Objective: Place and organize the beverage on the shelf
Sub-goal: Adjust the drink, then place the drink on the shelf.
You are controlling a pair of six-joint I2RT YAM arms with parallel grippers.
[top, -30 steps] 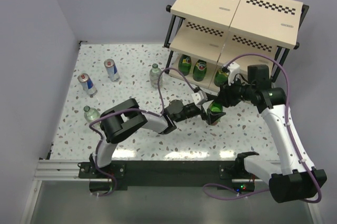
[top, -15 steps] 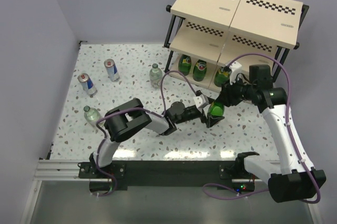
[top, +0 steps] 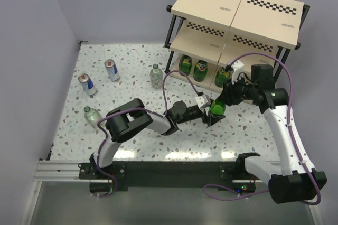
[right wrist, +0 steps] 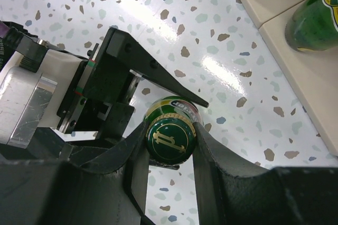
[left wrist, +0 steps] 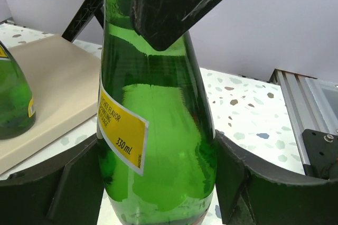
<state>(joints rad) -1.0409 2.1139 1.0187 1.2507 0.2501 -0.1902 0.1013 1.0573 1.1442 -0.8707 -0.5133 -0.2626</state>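
Seemingly three green bottles (top: 199, 69) occupy the shelf (top: 211, 4); right end effector (right wrist: 170, 139) clamps a fourth bottle (left wrist: 158, 124), left end effector's (left wrist: 158, 180) hold unclear.

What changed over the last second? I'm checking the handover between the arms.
The left gripper closed in around the green bottle's body, and the bottle shifted slightly toward the shelf. The right gripper kept its grip on the cap; the other drinks stayed put.

Three green bottles (top: 200, 69) crowd the shelf (top: 214, 3) at floor level; the table (top: 132, 83) beside lies open.
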